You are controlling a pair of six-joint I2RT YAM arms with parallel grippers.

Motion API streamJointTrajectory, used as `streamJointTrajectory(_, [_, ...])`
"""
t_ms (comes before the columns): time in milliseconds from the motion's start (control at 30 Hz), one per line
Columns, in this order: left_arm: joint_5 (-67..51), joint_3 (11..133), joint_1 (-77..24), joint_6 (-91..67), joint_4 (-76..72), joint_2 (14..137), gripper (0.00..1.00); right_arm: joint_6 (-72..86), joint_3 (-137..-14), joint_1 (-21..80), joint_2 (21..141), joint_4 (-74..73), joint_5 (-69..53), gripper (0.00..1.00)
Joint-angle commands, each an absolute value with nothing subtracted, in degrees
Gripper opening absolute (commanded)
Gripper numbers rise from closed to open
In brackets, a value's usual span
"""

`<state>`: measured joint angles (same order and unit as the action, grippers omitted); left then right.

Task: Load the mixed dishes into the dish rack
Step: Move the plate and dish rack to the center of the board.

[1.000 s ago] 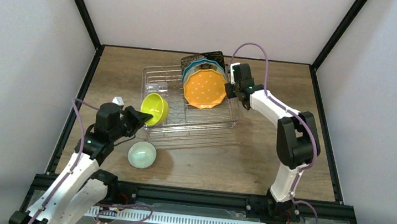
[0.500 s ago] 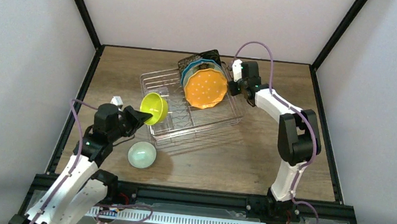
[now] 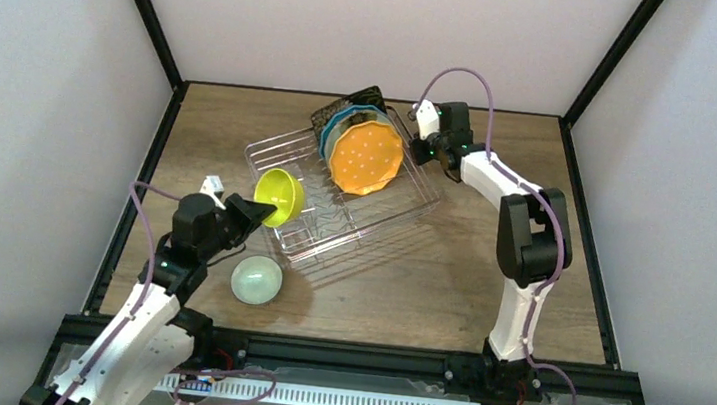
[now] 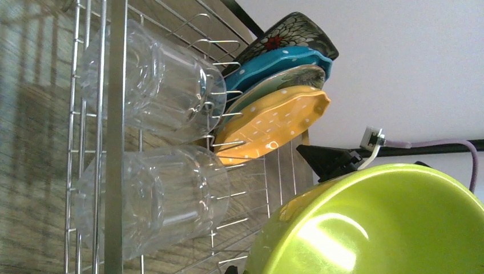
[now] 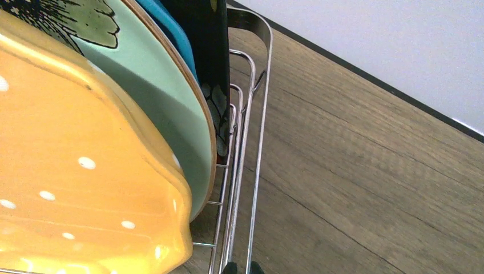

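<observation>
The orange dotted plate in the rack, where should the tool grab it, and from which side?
Its upper rim, from above, pinching across its thickness. The orange dotted plate stands on edge in the dish rack, lower rim caged, the mint plate close behind, so likely only its top is free.

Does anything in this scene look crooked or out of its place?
Yes. The dish rack sits askew, turned at an angle to the edges of the table, with the right hand closed on its right-end rim. Also, a pale bowl lies on the table outside the rack, apparently upside down.
</observation>
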<state>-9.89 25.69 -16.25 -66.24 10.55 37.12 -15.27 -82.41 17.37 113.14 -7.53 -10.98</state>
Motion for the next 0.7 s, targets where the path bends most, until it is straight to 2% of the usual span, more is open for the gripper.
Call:
streamJointTrajectory(0, [-8.89,23.96,-15.97,-65.20,3.77,35.89,0.03,-18.80,-85.80,19.17,114.84,-4.83,-24.39,0.01])
streamJointTrajectory(200, [-7.81,22.25,-15.95,-65.74,1.30,35.38,0.03,-18.09,-87.22,19.17,115.11,-6.18,-25.13,0.03])
streamJointTrajectory(267, [-7.46,22.28,-16.00,-66.02,1.24,35.46,0.03,-17.04,-87.09,19.16,114.52,-6.07,-23.85,0.24])
streamJointTrajectory(300, [-7.47,22.43,-15.94,-66.19,1.24,35.56,0.03,-16.29,-87.12,19.20,114.26,-6.02,-22.87,0.40])
streamJointTrajectory(333, [-7.35,22.68,-15.98,-66.26,1.28,35.63,0.03,-15.47,-87.12,19.22,113.96,-5.88,-21.73,0.52])
streamJointTrajectory(467, [-6.19,24.95,-15.96,-65.57,3.31,36.28,0.03,-12.89,-87.59,19.21,112.94,-5.71,-16.61,0.66])
streamJointTrajectory(667, [-5.04,28.27,-15.94,-64.83,5.40,38.51,0.03,-9.72,-89.81,19.19,110.91,-4.80,-4.54,0.71])
